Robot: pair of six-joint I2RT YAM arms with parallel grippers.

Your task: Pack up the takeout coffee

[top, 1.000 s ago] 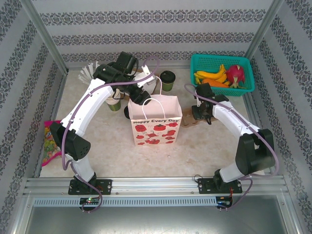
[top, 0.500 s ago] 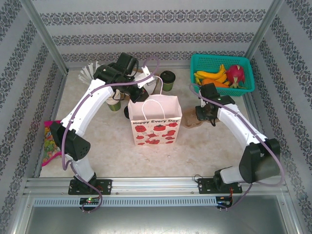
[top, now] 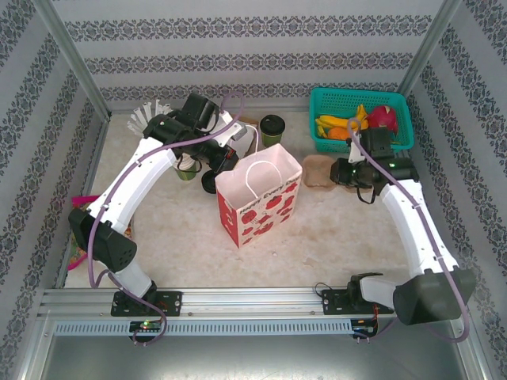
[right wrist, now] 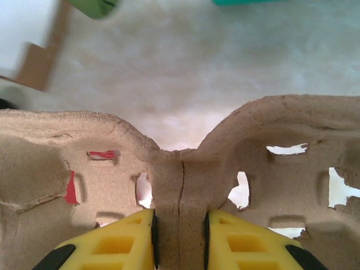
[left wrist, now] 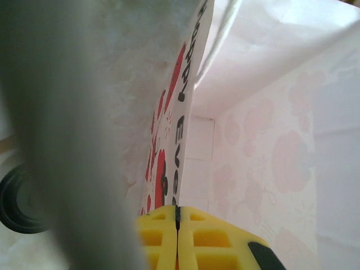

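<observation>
Two robot arms ready a paper bag (top: 261,202) and a pulp cup carrier (top: 319,169) for packing a takeout coffee (top: 272,129).
Left of the bag, the left jaws are clenched on its back-left rim, with paper pinched between the yellow pads (left wrist: 157,236) and the bag sitting askew. The lidded green coffee stands on the counter (top: 182,229) just behind the bag, untouched. Right of the bag, the right jaws grasp the carrier's centre ridge. In my judgement, the step goes best with the rim held steady, the bag's mouth wide and the carrier level.
</observation>
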